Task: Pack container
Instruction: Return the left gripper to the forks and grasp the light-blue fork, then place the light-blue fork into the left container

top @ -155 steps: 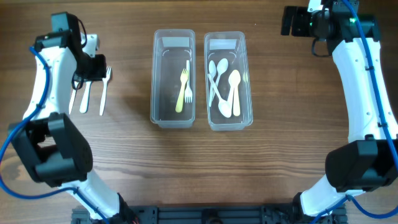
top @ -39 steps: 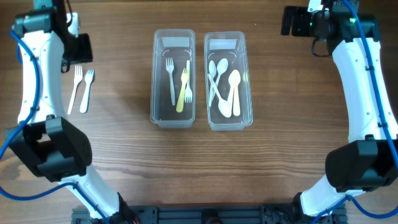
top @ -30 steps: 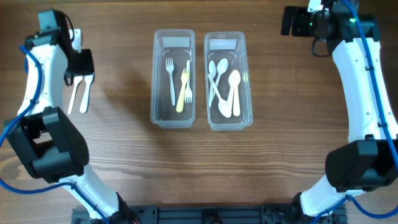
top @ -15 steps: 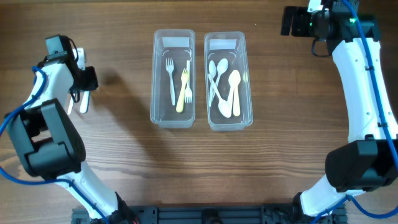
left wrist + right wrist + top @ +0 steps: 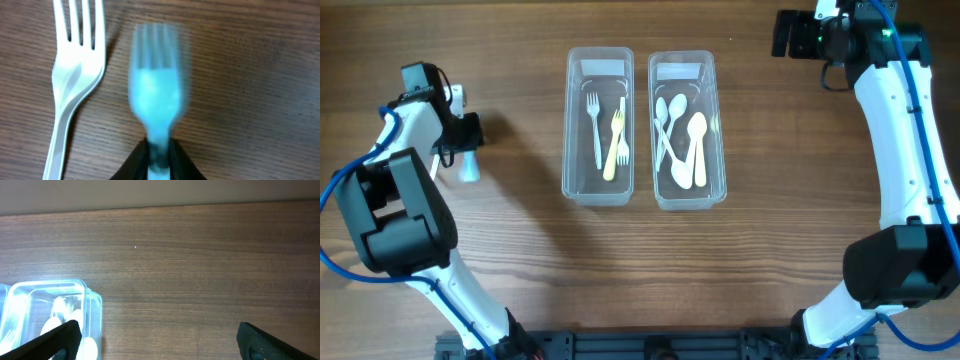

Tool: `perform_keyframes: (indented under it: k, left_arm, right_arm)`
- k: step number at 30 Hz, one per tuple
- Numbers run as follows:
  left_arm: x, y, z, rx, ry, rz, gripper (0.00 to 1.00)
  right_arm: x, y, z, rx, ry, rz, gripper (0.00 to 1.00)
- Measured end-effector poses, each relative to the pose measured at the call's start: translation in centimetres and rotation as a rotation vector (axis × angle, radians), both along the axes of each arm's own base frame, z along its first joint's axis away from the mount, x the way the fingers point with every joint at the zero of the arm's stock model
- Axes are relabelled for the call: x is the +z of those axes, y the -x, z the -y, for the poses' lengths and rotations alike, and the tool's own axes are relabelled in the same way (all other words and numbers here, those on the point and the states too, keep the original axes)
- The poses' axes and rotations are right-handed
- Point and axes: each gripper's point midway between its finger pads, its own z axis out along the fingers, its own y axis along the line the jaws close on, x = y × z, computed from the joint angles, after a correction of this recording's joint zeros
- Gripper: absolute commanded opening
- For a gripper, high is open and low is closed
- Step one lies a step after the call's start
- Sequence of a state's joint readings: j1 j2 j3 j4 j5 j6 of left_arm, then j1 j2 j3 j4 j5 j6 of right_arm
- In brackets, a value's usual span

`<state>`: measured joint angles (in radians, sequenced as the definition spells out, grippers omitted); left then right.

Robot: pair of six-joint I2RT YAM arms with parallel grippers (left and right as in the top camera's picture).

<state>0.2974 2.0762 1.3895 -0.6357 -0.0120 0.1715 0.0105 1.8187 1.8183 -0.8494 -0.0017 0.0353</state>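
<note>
Left gripper (image 5: 462, 138) is clamped on the handle of a white plastic fork (image 5: 157, 95), which looks blurred and bluish in the wrist view, its tines pointing away from the fingers. The left arm bends low over the table (image 5: 520, 260) near its left edge. A second white fork (image 5: 75, 85) lies just beside it on the wood. The fork container (image 5: 568, 120) and the spoon container (image 5: 722, 120) stand well apart from it, mid-table. The right gripper (image 5: 159, 339) hangs at the far right corner, fingers spread wide, holding nothing.
</note>
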Motion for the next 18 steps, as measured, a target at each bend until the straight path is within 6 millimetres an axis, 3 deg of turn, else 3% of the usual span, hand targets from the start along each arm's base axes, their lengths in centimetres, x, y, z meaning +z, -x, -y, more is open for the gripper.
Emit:
perform_keyframes:
  k: [9,12,15,18]
  left_arm:
    - [0.2,1.4,0.5,-0.003,0.023,-0.074,0.08]
    - [1.4,1.3,0.4,0.0,0.028,-0.088,0.06]
    - [4.1,-0.5,0.1,0.012,0.017,-0.047,0.06]
    - [9.2,-3.0,1.3,-0.012,0.005,0.05,0.06]
  right_arm:
    - [0.0,0.0,0.0,0.0,0.0,0.0,1.0]
    - [0.0,0.0,0.0,0.0,0.0,0.001,1.0]
    - [0.0,0.0,0.0,0.0,0.0,0.0,1.0]
    - [0.0,0.0,0.0,0.0,0.0,0.0,1.0]
